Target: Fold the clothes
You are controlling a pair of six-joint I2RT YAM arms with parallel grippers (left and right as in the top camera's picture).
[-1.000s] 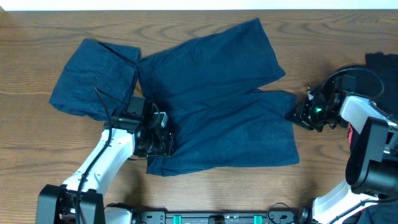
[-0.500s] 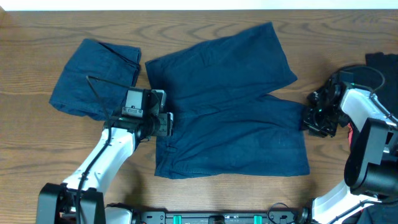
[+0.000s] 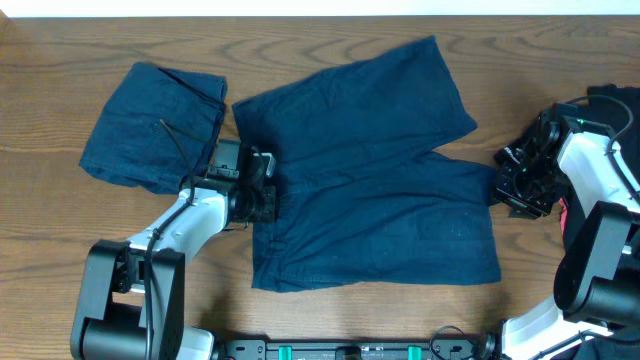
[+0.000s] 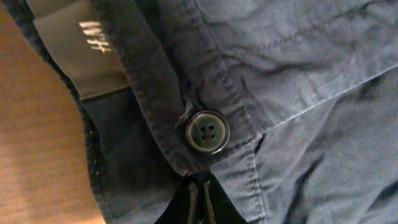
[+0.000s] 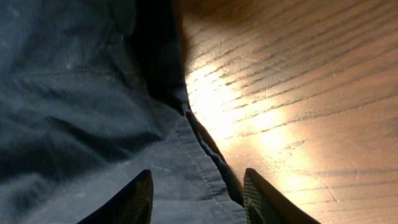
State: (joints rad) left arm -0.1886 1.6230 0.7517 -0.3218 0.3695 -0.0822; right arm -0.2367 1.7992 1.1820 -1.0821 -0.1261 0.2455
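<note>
Left wrist view first, Jonas: how does the left end effector (image 4: 199,193) stand?

Closed, Mira. Its two jaws are pressed together, with the tips at the edge of the waistband (image 4: 155,81), just under a dark button (image 4: 207,131). I cannot tell if a fold of cloth is caught between them. A grey label (image 4: 81,46) is sewn inside the waistband, further to the left.

And the right end effector (image 5: 202,199)?

It is open. The fingers (image 5: 140,196) stand apart, and the hem of one leg lies below the gap between them. It has hold of nothing. The bare wood of the counter (image 3: 60,250) is just beside that hem.

Where is the garment itself?

The spread shorts (image 3: 370,170) lie flat in the middle of the counter. The waistband is on the left, and the two legs point to the right. One leg goes to the far right and the other to the near right. The left end effector is at the waistband, and the right one is at the right end of the near leg.

Is there something else around?

Yes. A second shorts (image 3: 150,125) of the same dark blue lies at the far left, folded over, with its right edge just beside the spread pair. A piece of black cloth (image 3: 615,100) shows at the right edge of the counter, behind the right arm.
</note>
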